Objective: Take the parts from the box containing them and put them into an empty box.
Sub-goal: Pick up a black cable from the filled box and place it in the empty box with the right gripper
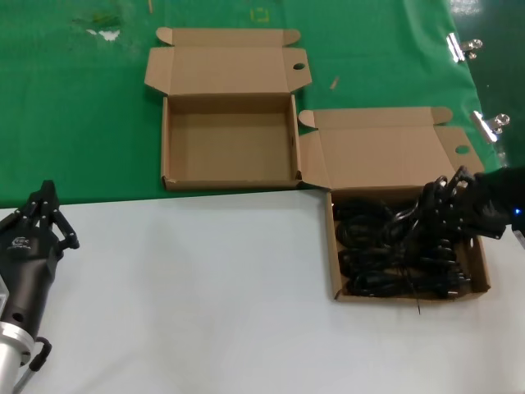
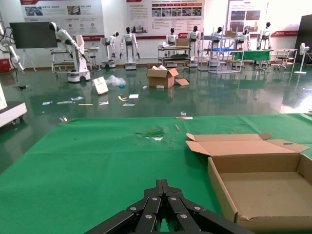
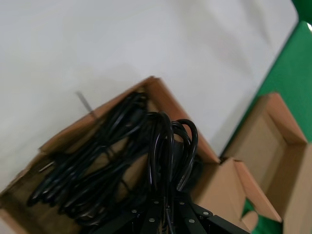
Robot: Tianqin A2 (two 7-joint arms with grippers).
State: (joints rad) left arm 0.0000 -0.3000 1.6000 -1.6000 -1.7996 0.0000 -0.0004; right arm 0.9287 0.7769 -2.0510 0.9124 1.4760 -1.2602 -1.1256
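Observation:
Two brown cardboard boxes lie open. The empty box (image 1: 166, 139) sits on the green mat; its bare floor (image 2: 263, 192) shows in the left wrist view. The box containing them (image 1: 331, 246) stands to its right on the white table, full of the parts (image 1: 373, 254), black looped power cords. My right gripper (image 1: 433, 201) hovers over that box's far right corner, shut on one cord whose loops (image 3: 165, 141) rise from the jaws (image 3: 167, 202) above the rest (image 3: 92, 161). My left gripper (image 1: 45, 193) is parked at the near left, shut and holding nothing (image 2: 162, 184).
Both lids (image 1: 230, 70) lie folded back away from me. Two metal binder clips (image 1: 464, 47) pin the green mat (image 1: 82, 123) at the far right edge. The white table surface (image 1: 205, 287) lies between my arms.

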